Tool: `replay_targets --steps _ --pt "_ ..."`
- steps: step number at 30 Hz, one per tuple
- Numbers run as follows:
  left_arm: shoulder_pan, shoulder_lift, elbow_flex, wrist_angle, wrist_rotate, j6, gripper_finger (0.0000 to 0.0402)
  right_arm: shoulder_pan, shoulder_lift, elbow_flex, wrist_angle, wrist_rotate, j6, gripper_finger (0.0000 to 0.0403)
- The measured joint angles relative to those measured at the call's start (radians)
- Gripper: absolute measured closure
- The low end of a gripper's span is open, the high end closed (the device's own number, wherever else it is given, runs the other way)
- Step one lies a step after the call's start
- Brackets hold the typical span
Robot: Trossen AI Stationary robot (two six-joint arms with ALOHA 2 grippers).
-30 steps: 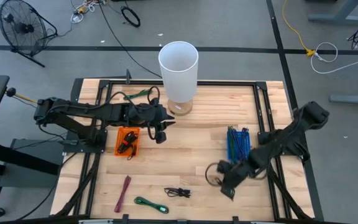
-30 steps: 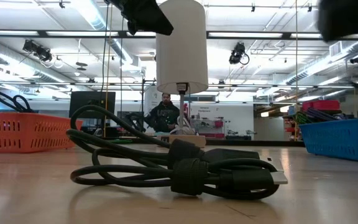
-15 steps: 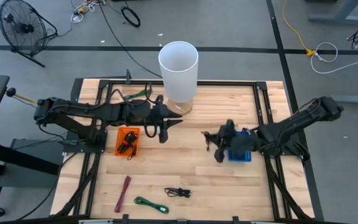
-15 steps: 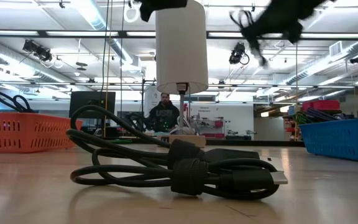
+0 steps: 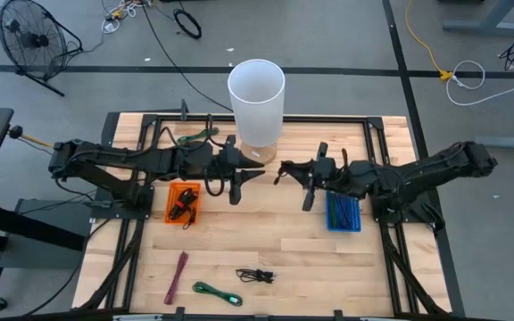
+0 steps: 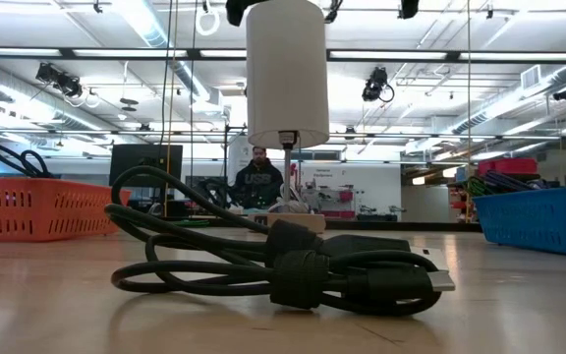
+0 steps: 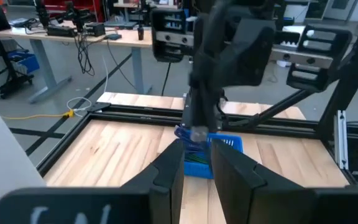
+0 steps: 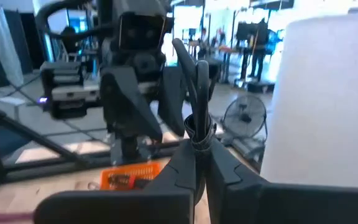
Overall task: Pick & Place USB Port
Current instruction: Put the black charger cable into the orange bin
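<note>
Pale wooden bench (image 5: 266, 232) in open workshop, tall white cylinder (image 5: 256, 98) at 12 o'clock, right gripper (image 5: 303, 175) jaws clamped on coiled black cable (image 8: 194, 118), left gripper (image 5: 232, 181) jaws nearly together, empty

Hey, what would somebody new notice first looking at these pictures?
Probably the tall white cylinder at the table's far edge, then the two arms meeting in front of it. The right tool holds a coiled black cable up toward the left tool. An orange bin and blue bin flank them.
</note>
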Motion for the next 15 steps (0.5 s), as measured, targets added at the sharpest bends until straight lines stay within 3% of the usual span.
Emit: replay_targets --steps 10,15 --pt "0.000 0.000 0.000 0.038 0.018 0.000 0.0314 -0.078 0.084 0.000 0.169 -0.206 -0.050 0.0399" --pt "0.000 0.003 0.000 0.039 0.038 -0.007 0.0314 -0.103 0.113 0.000 0.210 -0.228 -0.058 0.0399"
